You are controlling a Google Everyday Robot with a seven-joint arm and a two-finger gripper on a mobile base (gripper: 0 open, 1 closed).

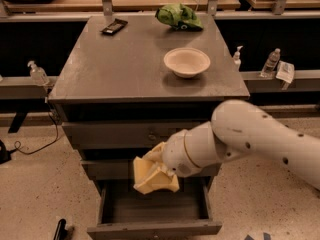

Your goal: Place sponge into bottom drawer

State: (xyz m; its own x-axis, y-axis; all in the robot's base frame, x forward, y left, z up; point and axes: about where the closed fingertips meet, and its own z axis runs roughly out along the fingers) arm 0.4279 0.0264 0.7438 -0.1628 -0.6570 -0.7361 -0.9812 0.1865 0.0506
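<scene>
At the far left, a clear pump bottle (37, 74) stands on a side ledge, well apart from the work area. A flat black item (114, 26) lies at the rear left corner of the counter (125, 69). Below the counter's front edge, the sponge (155, 181) hangs in the air over the open bottom drawer (155, 229). It is in front of the middle drawer (107, 169) and near the centre. The tool (154, 165) is clamped on the sponge's upper part, jaws closed against it, and the sponge is bunched and tilted in the grip. The sponge is above the dark cavity and has not been lowered into it.

Hazard: a release from this height may let the soft block tumble and come to rest on the front panel or on a side wall; cause, the tilted grasp and the light, springy material. Hazard: the wrist sits close to the middle drawer front, so a straight descent may catch that edge. Hazard: the foam may cling to one finger on opening.

Container status: the visible part of the bottom drawer holds nothing. To the right, the white bowl (186, 61) on the counter appears empty. A crumpled green bag (179, 16) lies behind it. Two small bottles (271, 61) stand on the right ledge.
</scene>
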